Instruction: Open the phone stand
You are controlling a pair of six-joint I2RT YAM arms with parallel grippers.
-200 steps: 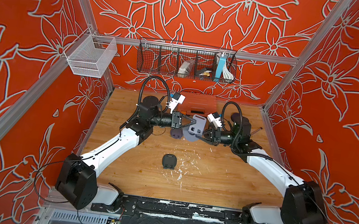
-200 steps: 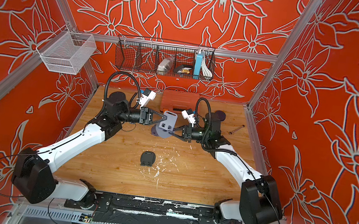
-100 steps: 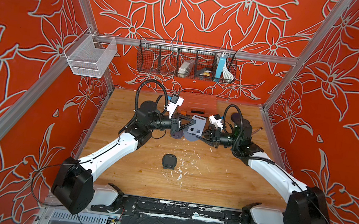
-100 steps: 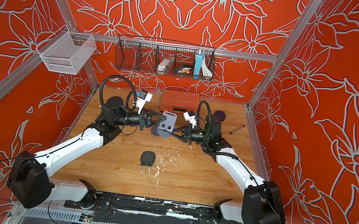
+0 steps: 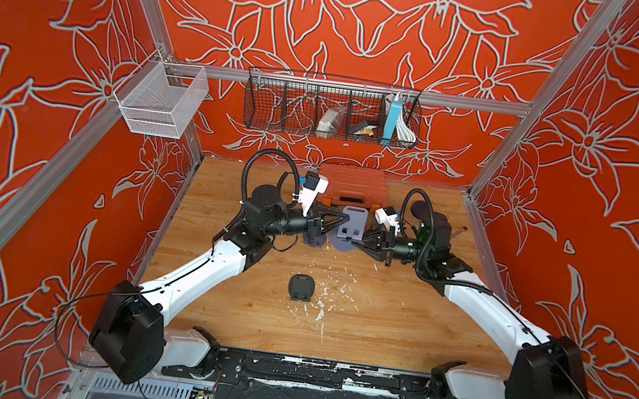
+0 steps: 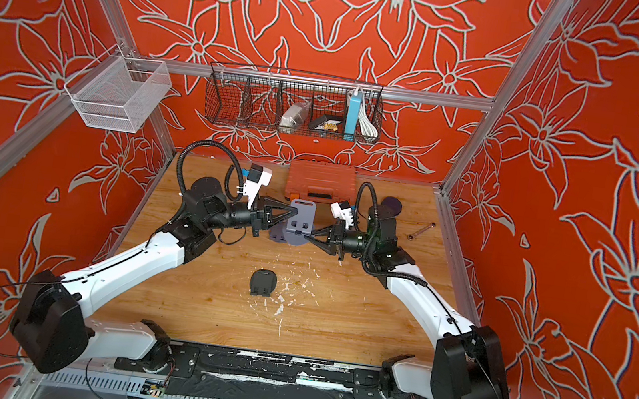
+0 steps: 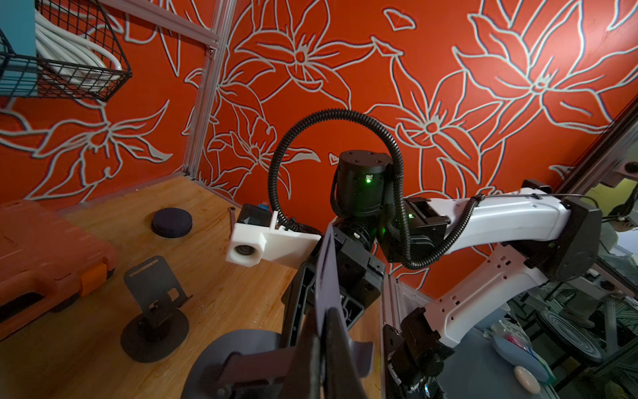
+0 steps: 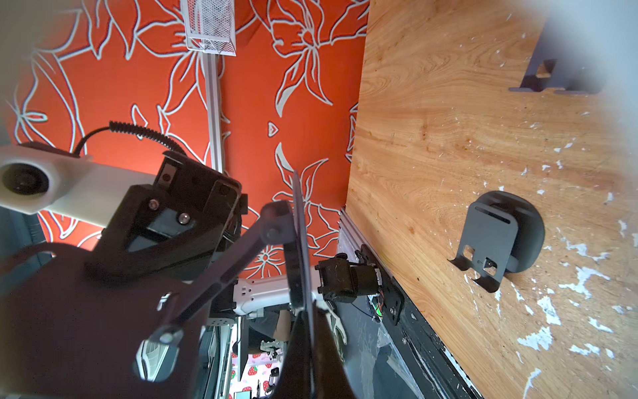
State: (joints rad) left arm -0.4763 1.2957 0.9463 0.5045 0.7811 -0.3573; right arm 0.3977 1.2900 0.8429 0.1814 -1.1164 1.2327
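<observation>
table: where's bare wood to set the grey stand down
Widest free patch: table front, between the folded black stand, the right arm and the front rail. Smaller: back left corner, between wall and left arm. Crowded: mid-back, where left gripper and right gripper pinch the grey stand near the orange case, a dark stand and a puck.

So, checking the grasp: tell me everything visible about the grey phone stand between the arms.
The grey, metal-looking phone stand has a rectangular slotted back plate, a hinged arm and a round base. It is partly unfolded, held off the wooden table. The left end effector clamps the plate; the right end effector clamps its lower edge.
</observation>
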